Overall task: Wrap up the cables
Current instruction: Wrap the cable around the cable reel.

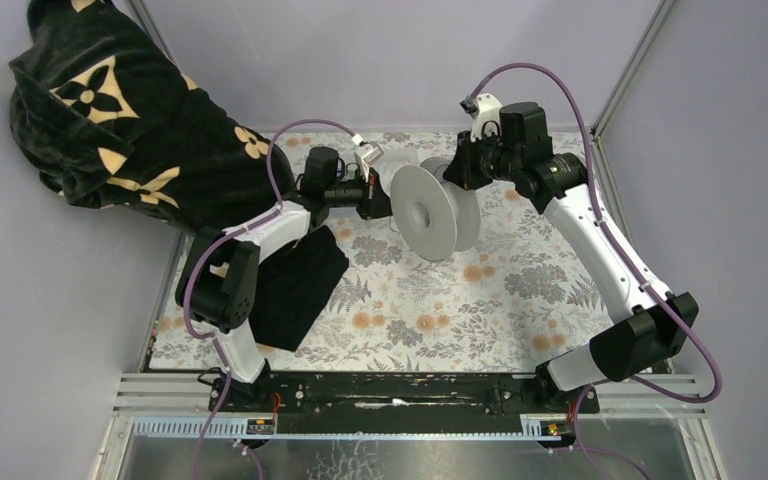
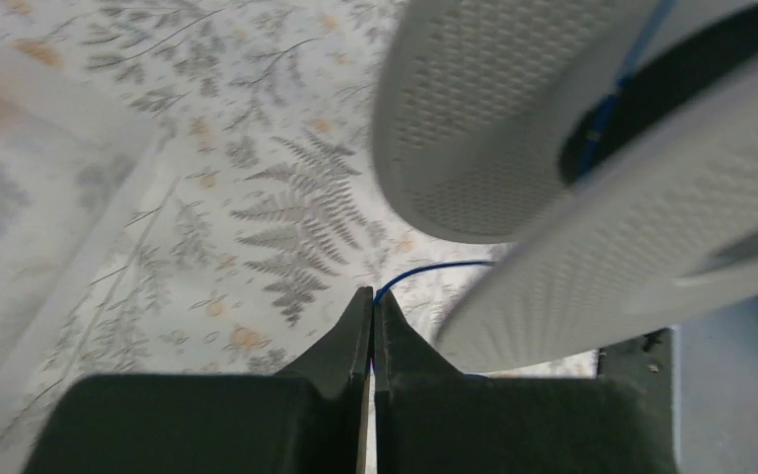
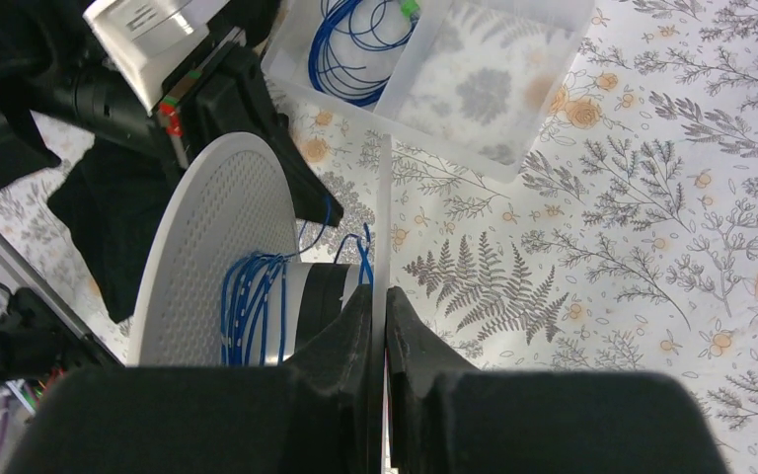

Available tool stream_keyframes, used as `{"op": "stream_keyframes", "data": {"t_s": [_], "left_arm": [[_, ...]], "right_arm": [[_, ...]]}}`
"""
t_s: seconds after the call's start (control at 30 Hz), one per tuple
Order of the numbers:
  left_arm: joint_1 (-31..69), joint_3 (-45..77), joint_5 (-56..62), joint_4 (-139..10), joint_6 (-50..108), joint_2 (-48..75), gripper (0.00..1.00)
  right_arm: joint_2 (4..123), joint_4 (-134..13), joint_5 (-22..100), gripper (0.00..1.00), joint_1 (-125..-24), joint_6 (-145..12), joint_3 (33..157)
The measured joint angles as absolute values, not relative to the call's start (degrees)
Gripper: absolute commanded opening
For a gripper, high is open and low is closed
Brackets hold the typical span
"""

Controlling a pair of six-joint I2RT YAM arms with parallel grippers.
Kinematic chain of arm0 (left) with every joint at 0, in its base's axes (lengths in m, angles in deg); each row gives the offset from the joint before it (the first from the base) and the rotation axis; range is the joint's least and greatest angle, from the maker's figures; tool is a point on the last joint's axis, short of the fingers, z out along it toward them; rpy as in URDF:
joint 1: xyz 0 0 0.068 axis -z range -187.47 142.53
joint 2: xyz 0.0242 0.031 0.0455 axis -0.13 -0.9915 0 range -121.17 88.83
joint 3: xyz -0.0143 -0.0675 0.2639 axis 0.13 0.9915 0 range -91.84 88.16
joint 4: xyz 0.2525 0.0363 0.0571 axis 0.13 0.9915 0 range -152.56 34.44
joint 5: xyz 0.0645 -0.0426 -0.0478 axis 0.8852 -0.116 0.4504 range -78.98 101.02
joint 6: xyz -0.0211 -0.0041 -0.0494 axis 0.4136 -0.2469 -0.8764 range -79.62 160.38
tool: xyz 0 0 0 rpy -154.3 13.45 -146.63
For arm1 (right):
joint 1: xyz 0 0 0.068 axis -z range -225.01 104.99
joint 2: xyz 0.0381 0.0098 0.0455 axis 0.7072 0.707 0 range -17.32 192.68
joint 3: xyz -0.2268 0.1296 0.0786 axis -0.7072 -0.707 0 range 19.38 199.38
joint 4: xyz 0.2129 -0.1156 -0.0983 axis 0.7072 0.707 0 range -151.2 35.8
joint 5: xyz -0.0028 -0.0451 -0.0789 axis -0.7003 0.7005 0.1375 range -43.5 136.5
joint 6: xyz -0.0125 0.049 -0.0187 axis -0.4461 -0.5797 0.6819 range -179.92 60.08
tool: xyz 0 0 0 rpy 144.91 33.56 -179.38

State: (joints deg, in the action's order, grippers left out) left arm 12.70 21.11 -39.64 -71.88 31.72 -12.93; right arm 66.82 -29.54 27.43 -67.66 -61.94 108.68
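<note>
Your left gripper point(image 2: 373, 304) was clenched tight. Its tips were pressed together on a hair-thin blue cable point(image 2: 432, 268) that came out between them and curved toward the spool point(image 2: 474, 128) just ahead. Your right gripper point(image 3: 380, 301) was also closed. It pinched the thin edge of one spool flange, which showed edge-on as a pale strip rising from between the fingers. From above, the left gripper sat against the spool's left face and the right one met it from the far right, so the spool was between the two with its flanges upright. I could not tell whether it touched the surface. On the spool's hub, between the flanges, several blue turns point(image 3: 252, 306) lay side by side next to a black band, and a strand led off them toward the left fingertips. Just beyond the spool on its far side stood a clear plastic bin point(image 3: 513, 138) with a loose coil of blue cable point(image 3: 341, 54) in one compartment. The flower-printed cloth point(image 1: 520, 290) spread out beneath the spool, and a folded black cloth point(image 1: 295, 285) lay on it to the spool's near left, partly under your left arm. Well off to the spool's far left, past the table edge, a black garment with tan flower motifs point(image 1: 110, 120) was heaped against the wall.
</note>
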Motion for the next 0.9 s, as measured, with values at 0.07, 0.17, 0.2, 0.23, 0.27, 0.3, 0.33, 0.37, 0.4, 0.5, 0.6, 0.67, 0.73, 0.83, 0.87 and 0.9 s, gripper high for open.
{"op": "stream_keyframes", "data": {"t_s": [0.07, 0.17, 0.2, 0.23, 0.27, 0.3, 0.33, 0.37, 0.4, 0.5, 0.6, 0.67, 0.73, 0.83, 0.87, 0.9], "left_arm": [[12.7, 23.1, -41.8, -77.5, 27.3, -12.7, 0.01], [12.7, 25.4, -44.1, -85.9, 20.0, -12.7, 0.01], [12.7, 26.1, -44.5, -88.6, 17.6, -12.7, 0.01], [12.5, 26.6, -44.8, -91.2, 15.1, -12.7, 0.01], [12.4, 27.1, -45.0, -93.2, 13.4, -12.7, 0.01], [12.3, 27.4, -45.2, -94.9, 11.8, -12.7, 0.01], [12.3, 27.7, -45.3, -96.7, 10.4, -12.7, 0.01], [12.4, 27.9, -45.4, -98.2, 9.2, -12.7, 0.01], [12.4, 28.0, -45.6, -99.6, 8.5, -12.7, 0.01], [12.4, 28.5, -45.6, -102.3, 7.3, -12.7, 0.02], [12.4, 29.5, -45.7, -105.4, 5.5, -12.7, 0.04], [12.7, 30.2, -46.0, -107.8, 3.8, -12.7, 0.07], [13.1, 30.8, -46.3, -110.2, 2.3, -12.7, 0.09], [13.5, 32.1, -47.1, -114.3, -0.4, -12.8, 0.12], [13.5, 32.4, -47.4, -115.8, -1.4, -12.8, 0.13], [13.5, 32.6, -47.9, -117.8, -2.8, -13.1, 0.14]], "right_arm": [[66.9, -30.1, 27.3, 0.0, -67.1, -63.6, 108.7], [66.9, -31.1, 26.8, 0.0, -66.3, -65.8, 108.7], [66.9, -31.4, 26.3, 0.0, -66.0, -66.7, 108.7], [66.9, -31.6, 26.0, 0.0, -65.9, -67.2, 108.7], [66.9, -31.8, 25.7, 0.0, -65.7, -67.7, 108.7], [66.9, -32.1, 25.0, 0.0, -65.6, -68.3, 108.7], [66.9, -32.3, 24.3, 0.0, -65.5, -68.9, 108.6], [66.9, -32.4, 23.6, 0.0, -65.5, -69.4, 108.6], [66.9, -32.5, 22.8, 0.0, -65.5, -69.8, 108.5], [66.9, -33.4, 21.4, 0.0, -65.2, -70.8, 108.1], [66.8, -34.3, 20.3, 0.0, -64.8, -71.6, 107.3], [66.8, -35.0, 19.6, 0.0, -64.5, -72.5, 106.6], [66.7, -35.4, 18.6, 0.0, -64.2, -73.3, 106.2], [66.6, -35.3, 17.0, 0.0, -63.7, -73.7, 106.0], [66.5, -35.4, 16.6, 0.0, -63.6, -73.7, 105.9], [66.3, -35.4, 16.0, 0.0, -63.5, -73.8, 105.8]]}}
